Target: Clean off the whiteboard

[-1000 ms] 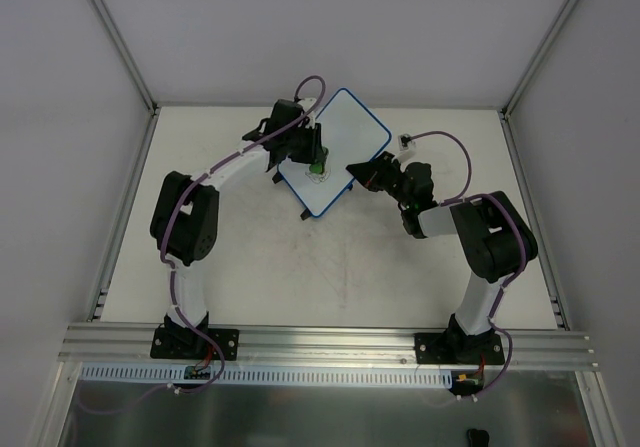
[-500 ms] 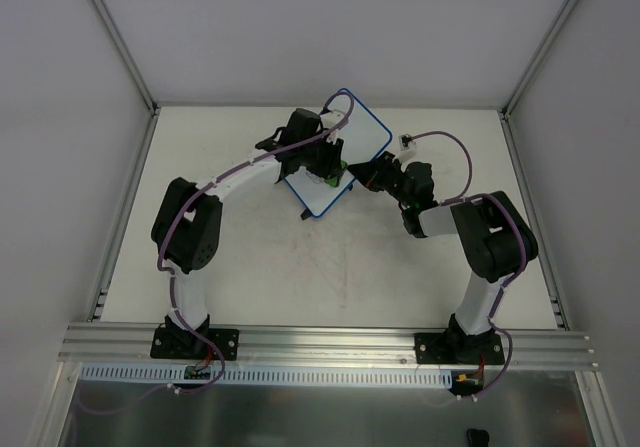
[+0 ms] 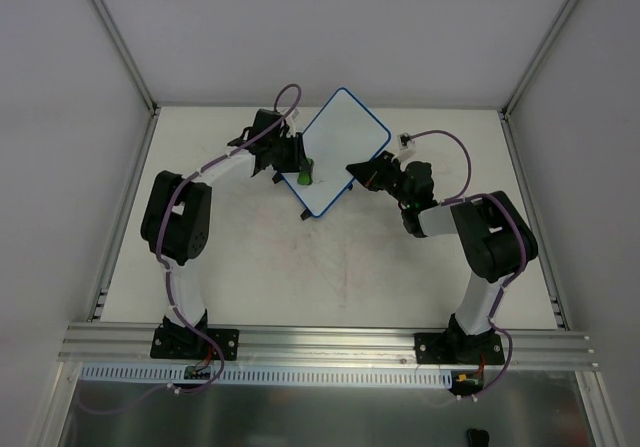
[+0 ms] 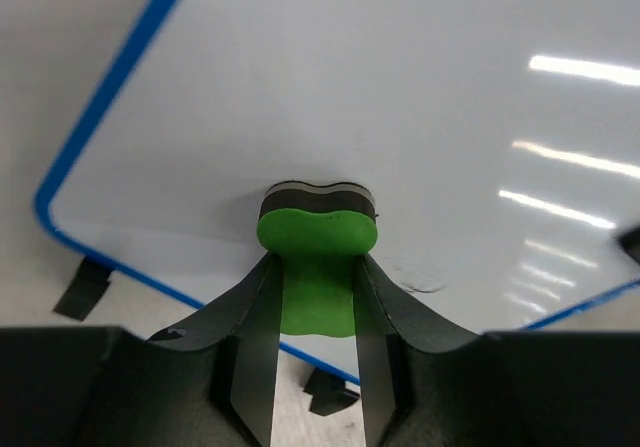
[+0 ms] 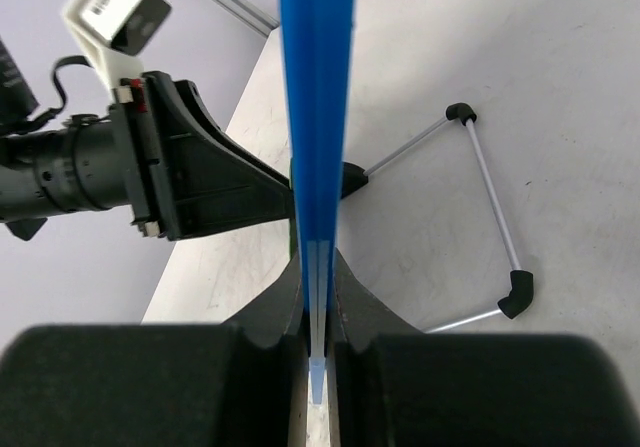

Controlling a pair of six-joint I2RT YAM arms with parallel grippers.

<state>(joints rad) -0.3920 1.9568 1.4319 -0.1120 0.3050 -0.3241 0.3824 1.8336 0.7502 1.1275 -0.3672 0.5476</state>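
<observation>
Wiping whiteboard (image 4: 400, 97) with green eraser (image 4: 317, 229). Left tool (image 4: 316, 277) pinching eraser, pad flat on board. Half a second ago eraser was further right on low part of board; now back by left edge. We think that was one full wipe. No big scribble now, only tiny faint mark (image 4: 420, 287) just right of eraser. Right tool (image 5: 317, 302) squeezing board's blue edge, not moved. Board at far middle of table (image 3: 340, 267). Nearly clean, we think; short wipe right needed.

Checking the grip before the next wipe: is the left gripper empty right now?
No, the left gripper is shut on the green eraser, whose dark pad sits against the whiteboard.
</observation>
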